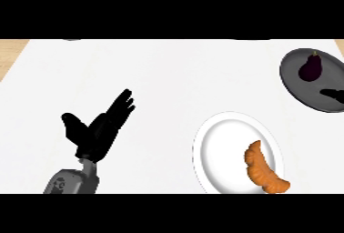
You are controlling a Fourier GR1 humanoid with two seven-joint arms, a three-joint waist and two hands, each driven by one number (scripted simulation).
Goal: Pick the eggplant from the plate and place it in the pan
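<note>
Head view shows you the left robot hand (101,129) low on the white table (161,77), its grey forearm entering from the bottom edge, fingers straight and spread, grasping nothing. It looks to be resting. The right robot hand is barely visible; a small dark shape at the far right edge over the pan is its fingertip.

Moving rightward from that hand, you cross a wide stretch of bare table before reaching the round white plate (228,136), which carries a curved orange croissant-like pastry (263,172) on its right half. No eggplant lies on it.

Further right and farther away from the hand, the round dark grey pan (295,86) sits cut off by the right border. The small dark purple eggplant (310,69) already lies inside it, stem pointing away from you, so the placing looks done.

Should you need to regrip it, expect a light, fairly stiff body with smooth, slippery skin; take it across the widest part, not the narrow stem.

Room is generous to the left and centre. Watch the pan's rim and the table's right edge, where space is tight.
</note>
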